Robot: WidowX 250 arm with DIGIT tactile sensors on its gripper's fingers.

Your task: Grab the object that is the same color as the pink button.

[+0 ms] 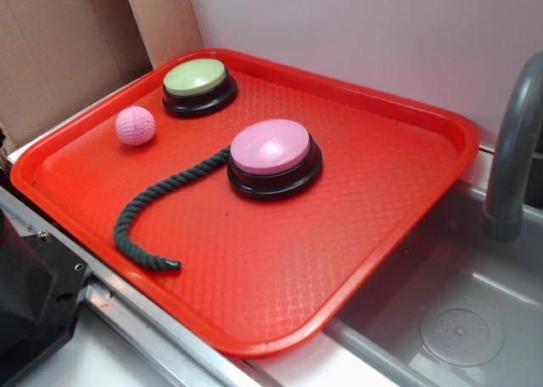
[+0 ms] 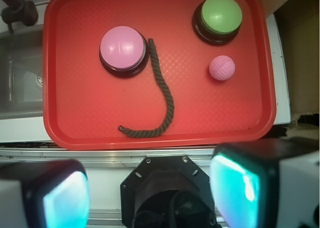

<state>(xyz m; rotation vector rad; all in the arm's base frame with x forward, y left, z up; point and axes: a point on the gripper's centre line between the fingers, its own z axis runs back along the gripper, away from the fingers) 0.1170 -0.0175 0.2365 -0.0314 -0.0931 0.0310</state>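
- Four items sit on the red tray (image 1: 407,107): pink button (image 1: 271,148), green button (image 1: 195,79), dark rope (image 1: 144,204), pink ball (image 1: 136,125).
- The ball lies just beside the green button, apart from the rope.
- Knitted, it looks light and soft; pinch across its middle.
- The gripper (image 2: 150,188) hangs wide, empty, well short of the tray.

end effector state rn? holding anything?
End effector: open, fingers spread wide, holding nothing. It sits off the red tray, well short of the pink ball.
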